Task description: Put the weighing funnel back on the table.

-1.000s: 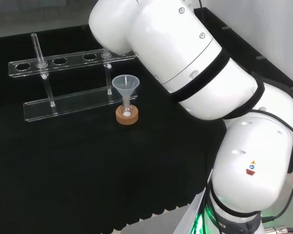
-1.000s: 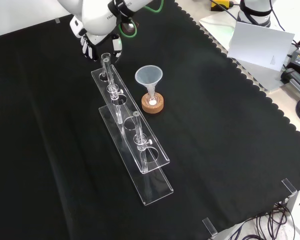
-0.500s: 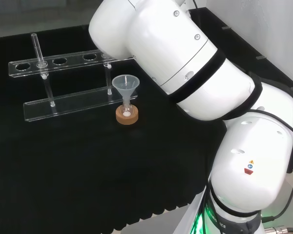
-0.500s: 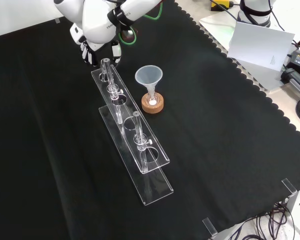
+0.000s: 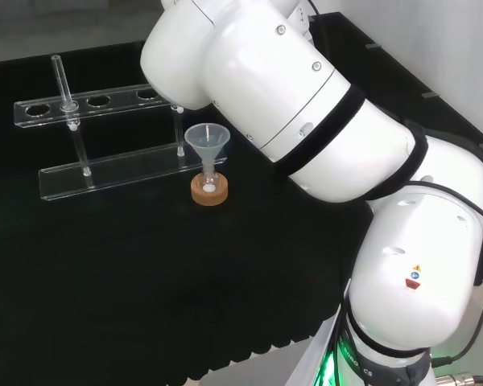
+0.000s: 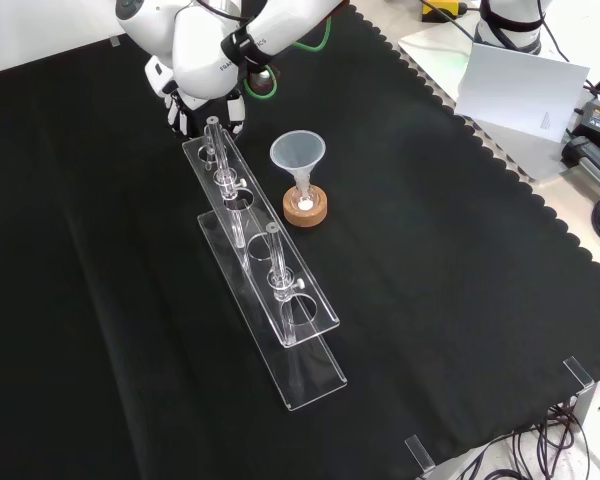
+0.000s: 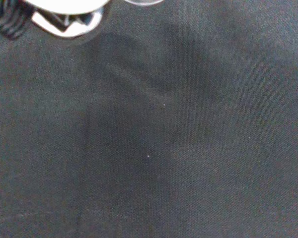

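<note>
The arm has swung a little over the last half second: in the head view its big white link now covers more of the rack's right end, and in the front view the hand [image 6: 206, 104] sits slightly lower, right at the rack's far tip.

At the near edge the black cloth [image 6: 460, 300] lies bare, woven and matte. The clear plastic rack [image 6: 270, 300] starts short of that edge and runs slantwise toward the far edge, with two thin glass tubes [image 6: 273, 262] upright in it; what they hold I cannot tell. Just beside the rack, on its right in the front view, the cone-shaped funnel [image 6: 298, 153] stands mouth up with its stem in a small flask [image 6: 303, 190] on a cork ring [image 6: 306, 211]; something white shows low in the flask.

Wide open cloth lies to either side, out to the scalloped right edge.

Whether the hand is closed on anything I cannot tell. The wrist view shows a clear curved sliver [image 7: 141, 2] beside it above bare cloth; whether that is the weighing funnel I cannot tell.
</note>
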`<move>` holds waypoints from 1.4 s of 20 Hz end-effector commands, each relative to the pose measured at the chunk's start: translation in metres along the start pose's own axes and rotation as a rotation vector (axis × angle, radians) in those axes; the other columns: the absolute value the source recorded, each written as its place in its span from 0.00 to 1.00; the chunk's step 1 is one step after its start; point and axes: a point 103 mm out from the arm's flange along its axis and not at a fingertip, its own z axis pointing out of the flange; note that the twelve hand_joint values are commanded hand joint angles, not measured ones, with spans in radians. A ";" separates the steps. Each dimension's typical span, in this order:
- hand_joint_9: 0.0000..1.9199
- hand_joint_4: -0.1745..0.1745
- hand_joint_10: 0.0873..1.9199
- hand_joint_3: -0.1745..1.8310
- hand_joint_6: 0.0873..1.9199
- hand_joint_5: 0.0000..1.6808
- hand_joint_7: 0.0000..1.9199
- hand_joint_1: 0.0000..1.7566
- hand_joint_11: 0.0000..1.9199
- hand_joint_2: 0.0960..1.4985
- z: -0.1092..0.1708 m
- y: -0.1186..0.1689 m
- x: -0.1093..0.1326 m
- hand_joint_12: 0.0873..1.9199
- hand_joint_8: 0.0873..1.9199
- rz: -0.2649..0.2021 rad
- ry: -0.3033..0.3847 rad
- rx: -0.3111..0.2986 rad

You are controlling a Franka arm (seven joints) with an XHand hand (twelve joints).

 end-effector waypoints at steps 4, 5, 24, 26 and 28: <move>0.51 1.00 0.19 0.44 0.39 0.72 0.32 0.63 0.35 0.40 0.007 0.003 0.004 0.61 0.30 0.013 0.000 -0.035; 0.51 1.00 0.19 0.44 0.39 0.72 0.33 0.63 0.35 0.40 0.007 0.003 0.004 0.61 0.30 0.013 0.000 -0.038; 0.51 1.00 0.19 0.43 0.38 0.72 0.33 0.63 0.35 0.40 0.010 0.010 0.012 0.61 0.31 0.013 0.007 -0.047; 0.51 1.00 0.19 0.43 0.38 0.72 0.33 0.63 0.35 0.40 0.011 0.012 0.012 0.61 0.31 0.012 0.009 -0.040; 0.51 1.00 0.19 0.43 0.38 0.72 0.33 0.63 0.35 0.40 0.012 0.013 0.013 0.61 0.31 0.012 0.008 -0.037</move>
